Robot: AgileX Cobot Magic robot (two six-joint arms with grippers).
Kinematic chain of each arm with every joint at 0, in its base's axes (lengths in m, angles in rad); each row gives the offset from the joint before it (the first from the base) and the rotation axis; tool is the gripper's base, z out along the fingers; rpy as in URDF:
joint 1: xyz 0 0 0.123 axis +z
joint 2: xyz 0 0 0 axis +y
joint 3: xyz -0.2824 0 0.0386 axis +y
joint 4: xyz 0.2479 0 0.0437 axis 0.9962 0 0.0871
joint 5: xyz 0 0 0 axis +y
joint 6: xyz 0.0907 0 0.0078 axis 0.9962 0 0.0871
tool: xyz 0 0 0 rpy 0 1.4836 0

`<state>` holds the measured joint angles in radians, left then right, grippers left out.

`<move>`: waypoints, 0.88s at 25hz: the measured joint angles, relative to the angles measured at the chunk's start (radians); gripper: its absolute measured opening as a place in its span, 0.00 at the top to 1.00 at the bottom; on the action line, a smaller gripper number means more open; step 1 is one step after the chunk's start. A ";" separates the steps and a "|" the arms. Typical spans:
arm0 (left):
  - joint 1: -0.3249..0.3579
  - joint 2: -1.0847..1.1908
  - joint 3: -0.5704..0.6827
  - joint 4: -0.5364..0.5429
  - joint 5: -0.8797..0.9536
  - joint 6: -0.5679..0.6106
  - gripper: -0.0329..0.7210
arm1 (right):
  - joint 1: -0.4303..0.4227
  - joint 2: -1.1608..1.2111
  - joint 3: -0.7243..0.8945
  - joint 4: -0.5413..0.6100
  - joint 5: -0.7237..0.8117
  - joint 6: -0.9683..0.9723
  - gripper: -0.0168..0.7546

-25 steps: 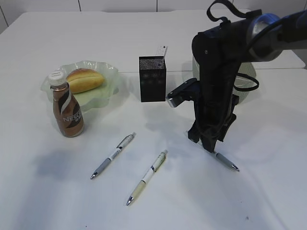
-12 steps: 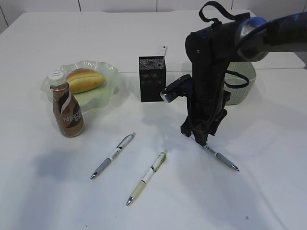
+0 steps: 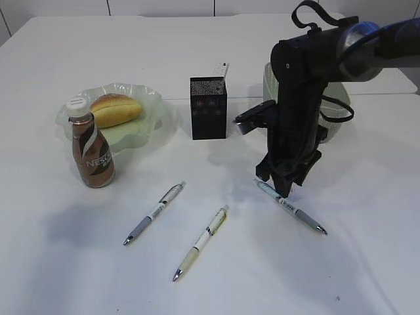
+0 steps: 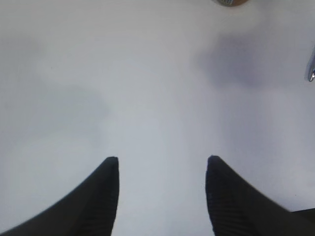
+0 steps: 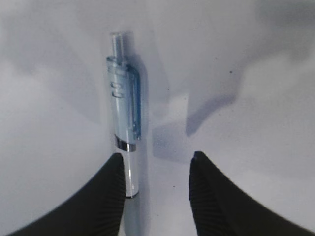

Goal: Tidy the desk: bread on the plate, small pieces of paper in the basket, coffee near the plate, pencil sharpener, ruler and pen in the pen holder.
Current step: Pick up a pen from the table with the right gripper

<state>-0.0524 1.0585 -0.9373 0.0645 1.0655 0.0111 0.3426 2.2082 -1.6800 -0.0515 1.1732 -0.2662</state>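
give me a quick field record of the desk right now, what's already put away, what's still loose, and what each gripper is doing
bread: on the green plate
coffee bottle: upright, just in front of the plate
pen holder: black, a white item sticks out of its top
basket: behind the right arm, contents hidden
loose pens: left pen, middle pen, right pen, all flat on the table
right gripper: open, low over the right pen, one finger beside its barrel
left gripper: open over bare table, holding nothing
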 joint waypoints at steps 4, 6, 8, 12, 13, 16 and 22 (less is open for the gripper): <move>0.000 0.000 0.000 0.000 0.000 0.000 0.43 | 0.000 0.004 0.000 0.028 0.000 0.002 0.52; 0.000 0.000 0.000 0.000 0.000 0.000 0.43 | 0.000 0.006 0.000 0.040 0.000 0.002 0.52; 0.000 0.000 0.000 0.000 0.000 0.000 0.43 | 0.000 0.006 0.000 0.052 0.000 0.002 0.52; 0.000 0.000 0.000 0.002 0.000 0.000 0.43 | 0.000 0.012 0.000 0.052 0.002 0.002 0.52; 0.000 0.000 0.000 0.002 0.000 0.000 0.43 | 0.000 0.017 0.000 0.052 0.007 0.002 0.52; 0.000 0.000 0.000 0.002 0.000 0.000 0.43 | 0.000 0.030 0.000 0.057 0.024 0.002 0.52; 0.000 0.000 0.000 0.007 0.000 0.000 0.43 | 0.000 0.032 0.000 0.061 0.026 0.002 0.52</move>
<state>-0.0524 1.0585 -0.9373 0.0717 1.0655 0.0111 0.3426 2.2398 -1.6800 0.0092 1.1990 -0.2645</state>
